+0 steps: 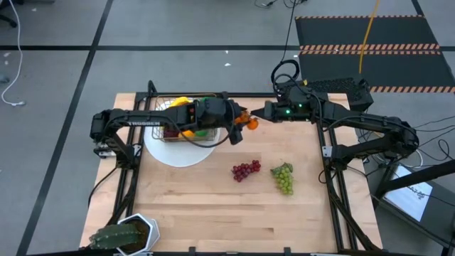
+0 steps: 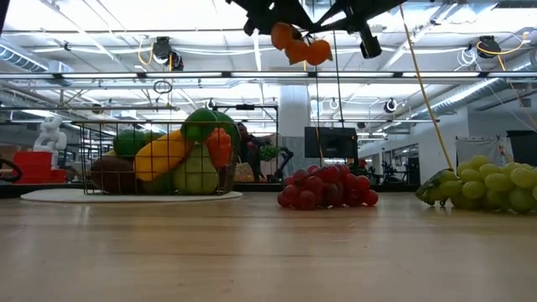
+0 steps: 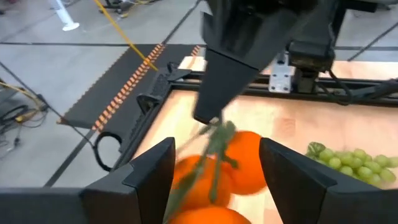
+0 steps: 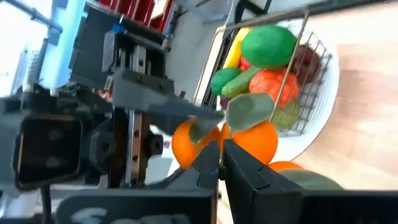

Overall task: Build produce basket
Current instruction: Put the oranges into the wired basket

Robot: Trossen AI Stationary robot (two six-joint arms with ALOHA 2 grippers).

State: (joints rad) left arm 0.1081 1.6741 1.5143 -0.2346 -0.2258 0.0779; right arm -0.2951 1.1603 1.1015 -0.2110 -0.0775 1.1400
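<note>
Mid-table: purple grapes [image 1: 245, 170] and green grapes [image 1: 284, 177] lie loose on the table [image 1: 213, 213], awaiting loading. Mid-air above: the right gripper [image 1: 257, 116], fingers closed on the orange cluster's [image 2: 295, 44] stem, presents it to the left gripper [image 3: 214, 180], fingers parted around the fruit, apparently a handover. Far left: the basket [image 2: 159, 159], part-filled, on a white plate [image 1: 181, 151].

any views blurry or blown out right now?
Left wrist view: the oranges between the left hand's fingers are smeared, too close to focus. Right wrist view: bright window glare at one edge, near parts soft. Low view: ceiling lights overexposed, basket and red grapes sharp. High view: evenly lit.
</note>
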